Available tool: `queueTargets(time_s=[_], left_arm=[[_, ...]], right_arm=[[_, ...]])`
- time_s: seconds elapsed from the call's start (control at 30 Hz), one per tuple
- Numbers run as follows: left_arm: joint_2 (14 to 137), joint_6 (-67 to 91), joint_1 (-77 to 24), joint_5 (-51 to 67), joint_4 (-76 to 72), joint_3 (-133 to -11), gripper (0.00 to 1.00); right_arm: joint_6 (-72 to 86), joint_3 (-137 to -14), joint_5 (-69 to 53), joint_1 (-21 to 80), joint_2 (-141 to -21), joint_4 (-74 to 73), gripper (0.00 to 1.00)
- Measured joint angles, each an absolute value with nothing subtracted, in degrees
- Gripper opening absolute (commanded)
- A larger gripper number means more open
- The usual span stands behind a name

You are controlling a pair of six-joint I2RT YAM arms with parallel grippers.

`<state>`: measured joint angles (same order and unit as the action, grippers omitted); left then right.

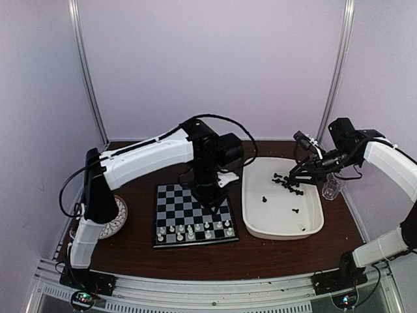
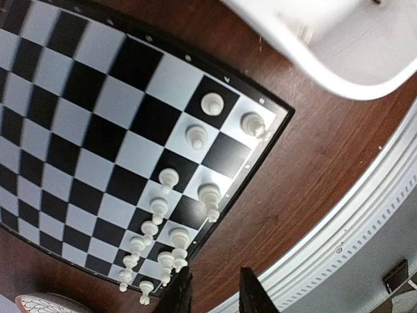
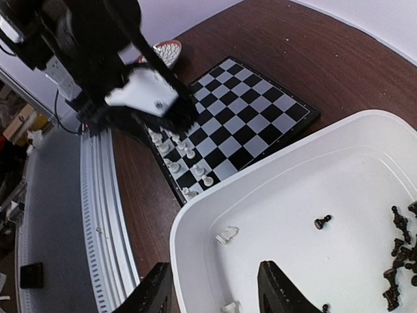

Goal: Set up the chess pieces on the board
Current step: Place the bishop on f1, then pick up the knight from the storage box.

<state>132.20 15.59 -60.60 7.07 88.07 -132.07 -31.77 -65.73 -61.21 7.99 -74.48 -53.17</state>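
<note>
Both apart, empty, left jaws above board [image 1: 172, 208], right jaws over tray [image 1: 280, 225], plate [image 1: 117, 218] near board.

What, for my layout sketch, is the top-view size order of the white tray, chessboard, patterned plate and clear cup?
1. White rectangular plastic tray
2. Black-and-white square chessboard, only slightly smaller
3. Round patterned plate, partly hidden
4. Clear plastic cup
</note>
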Motion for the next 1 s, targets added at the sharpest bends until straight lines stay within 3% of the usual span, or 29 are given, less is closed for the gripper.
queueTargets(time_s=[0.07,0.27,0.33,0.63,0.77,1.0], left_arm=[[126.74,15.62,-60.6,4.4,84.42,-129.1,0.26],[105.43,12.78,-59.77,-2.59,65.17,-111.48,0.52],[99.88,11.99,-57.8,-3.03,56.88,-105.12,0.56],[98.48,18.0,-43.62,-3.73,26.65,-87.09,0.55],[99.15,20.58,-44.12,-5.06,25.91,-87.94,0.55],[99.5,24.6,-42.0,-5.06,34.41,-100.92,0.52]], right_arm=[[-36.27,-67.02,-58.48,7.99,-74.61,-57.45,0.48],[-54.0,-71.18,-43.27,8.12,-77.45,-71.42,0.47],[-58.87,-71.0,-38.15,8.43,-79.11,-73.71,0.46],[-66.59,-69.1,-26.52,11.05,-91.53,-74.74,0.43],[-65.8,-69.21,-24.84,13.13,-96.82,-73.73,0.43],[-63.4,-73.52,-22.65,16.4,-101.36,-74.52,0.44]])
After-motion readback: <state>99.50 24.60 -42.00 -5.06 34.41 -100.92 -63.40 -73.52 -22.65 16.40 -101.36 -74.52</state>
